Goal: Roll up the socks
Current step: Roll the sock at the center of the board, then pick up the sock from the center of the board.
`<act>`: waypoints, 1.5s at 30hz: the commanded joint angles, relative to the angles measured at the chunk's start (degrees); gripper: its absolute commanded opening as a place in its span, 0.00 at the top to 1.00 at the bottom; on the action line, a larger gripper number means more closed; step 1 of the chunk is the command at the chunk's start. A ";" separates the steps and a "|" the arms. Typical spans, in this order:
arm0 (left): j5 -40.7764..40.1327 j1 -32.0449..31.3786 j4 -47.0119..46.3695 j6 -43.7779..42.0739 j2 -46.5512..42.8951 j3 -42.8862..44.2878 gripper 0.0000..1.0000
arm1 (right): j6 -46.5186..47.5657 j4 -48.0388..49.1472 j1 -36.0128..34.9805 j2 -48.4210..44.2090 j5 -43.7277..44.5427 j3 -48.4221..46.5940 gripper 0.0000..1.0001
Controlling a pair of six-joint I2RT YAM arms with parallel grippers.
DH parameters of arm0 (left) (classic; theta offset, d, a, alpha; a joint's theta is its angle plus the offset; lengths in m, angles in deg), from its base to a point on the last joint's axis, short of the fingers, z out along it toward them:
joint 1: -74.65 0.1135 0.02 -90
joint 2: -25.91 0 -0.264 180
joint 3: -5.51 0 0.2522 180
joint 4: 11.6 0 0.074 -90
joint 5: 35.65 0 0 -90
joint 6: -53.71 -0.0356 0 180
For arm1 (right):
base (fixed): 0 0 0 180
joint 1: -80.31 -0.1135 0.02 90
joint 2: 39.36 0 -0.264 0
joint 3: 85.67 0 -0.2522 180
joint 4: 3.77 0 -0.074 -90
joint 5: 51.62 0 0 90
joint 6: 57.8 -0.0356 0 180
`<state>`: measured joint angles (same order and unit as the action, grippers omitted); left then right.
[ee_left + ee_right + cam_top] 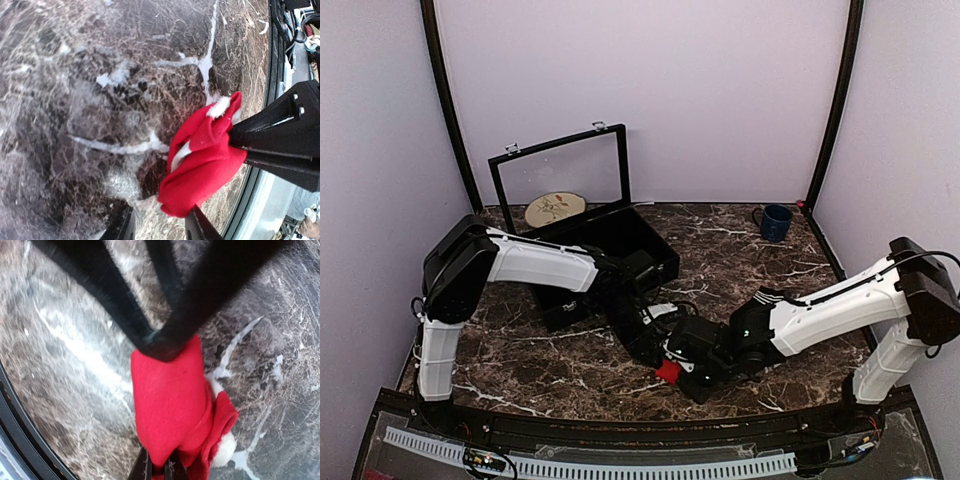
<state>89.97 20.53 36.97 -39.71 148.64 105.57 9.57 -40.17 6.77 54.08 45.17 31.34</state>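
Red sock (202, 160), bunched so its white trim (219, 106) is half hidden, is clamped in the right gripper (157, 464). The left gripper (160, 227) has its jaws apart, with the fingers cut off at the frame edge.

No legible text, label, brand or number in any view. Red sock (200, 165): white pattern patches only, no lettering. Plate (555, 208): plant motif, no words. Mug (776, 222): visible side unmarked

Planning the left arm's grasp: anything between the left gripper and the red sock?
Nothing. In the left wrist view, one end of the red sock sits right at the open fingertips of the left gripper, with only the marble table around it.
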 commanded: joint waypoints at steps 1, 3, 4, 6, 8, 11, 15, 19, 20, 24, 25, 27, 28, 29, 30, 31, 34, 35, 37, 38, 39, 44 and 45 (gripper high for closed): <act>-3.77 -0.01 -2.87 1.96 -4.61 -3.93 0.63 | -4.07 -1.18 2.26 0.36 -7.24 3.44 1.00; -4.89 0.07 -4.25 2.92 -5.70 -5.60 0.62 | -4.61 -0.68 3.06 0.17 -8.54 3.83 1.00; -5.35 0.08 -5.03 3.30 -6.32 -6.37 0.62 | -4.94 -0.41 3.46 0.03 -9.12 4.06 1.00; -6.64 0.08 -6.84 4.17 -7.38 -8.39 0.63 | -5.57 0.50 4.27 -0.41 -10.34 4.67 1.00; -7.41 0.08 -8.66 5.20 -8.56 -10.23 0.63 | -6.24 1.46 4.88 -0.89 -11.54 5.27 1.00; -8.88 0.08 -11.40 6.66 -10.33 -12.88 0.63 | -6.78 2.34 5.41 -1.46 -12.68 5.98 1.00; -11.09 0.08 -13.15 7.65 -11.51 -14.60 0.63 | -6.89 2.82 5.51 -1.69 -13.26 6.43 1.00; -13.84 0.08 -16.19 8.78 -14.01 -17.37 0.62 | -7.44 3.86 5.91 -1.69 -14.71 7.06 1.00; -15.28 0.08 -17.25 8.98 -14.92 -18.39 0.63 | -7.61 4.21 6.07 -1.63 -15.23 7.20 1.00; -20.16 0.08 -23.23 10.07 -19.44 -24.11 0.63 | -8.40 5.80 7.62 -1.68 -18.24 7.62 1.00; -21.49 0.08 -24.74 10.50 -20.68 -25.51 0.63 | -8.56 6.20 8.15 -1.69 -19.08 7.80 1.00; -24.13 0.08 -27.96 11.56 -23.49 -28.28 0.62 | -8.82 7.20 9.41 -3.34 -20.74 8.29 1.00; -25.36 0.08 -29.30 12.14 -24.58 -29.73 0.61 | -8.90 7.60 10.03 -3.53 -21.66 8.37 1.00; -26.72 0.08 -30.47 12.63 -25.54 -30.78 0.61 | -8.91 8.06 10.52 -3.47 -22.48 8.52 1.00; -27.82 0.08 -31.95 13.16 -26.64 -31.90 0.61 | -8.84 8.45 10.98 -3.38 -23.30 8.60 1.00; -28.64 0.00 -33.87 13.74 -28.04 -33.44 0.61 | -8.83 8.87 11.57 -3.06 -24.19 8.68 1.00; -30.69 -0.10 -41.49 14.75 -32.93 -39.15 0.60 | -7.90 10.27 13.10 -0.40 -27.44 7.70 1.00; -30.91 -0.10 -43.76 14.49 -34.38 -40.97 0.59 | -7.33 10.50 13.53 0.76 -28.57 7.04 1.00; -31.42 -0.37 -46.19 13.51 -36.43 -43.55 0.58 | -6.48 11.29 14.52 3.21 -31.22 5.73 1.00; -31.73 -0.63 -46.51 12.63 -37.08 -44.00 0.58 | -6.12 11.79 15.13 4.60 -33.14 5.07 1.00; -32.02 -0.97 -46.27 11.58 -37.47 -44.20 0.58 | -5.82 12.30 15.51 5.76 -34.55 4.36 1.00; -33.63 -5.02 -44.95 3.05 -38.27 -44.22 0.57 | -6.10 13.95 16.94 9.77 -39.57 1.55 1.00; -33.88 -6.02 -44.74 0.95 -38.16 -44.01 0.56 | -6.96 14.75 17.27 9.64 -40.35 1.80 1.00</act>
<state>58.08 17.73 -6.35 -30.69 112.12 62.08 3.12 -24.87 23.03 60.79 7.69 32.69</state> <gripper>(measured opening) 0.430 0.045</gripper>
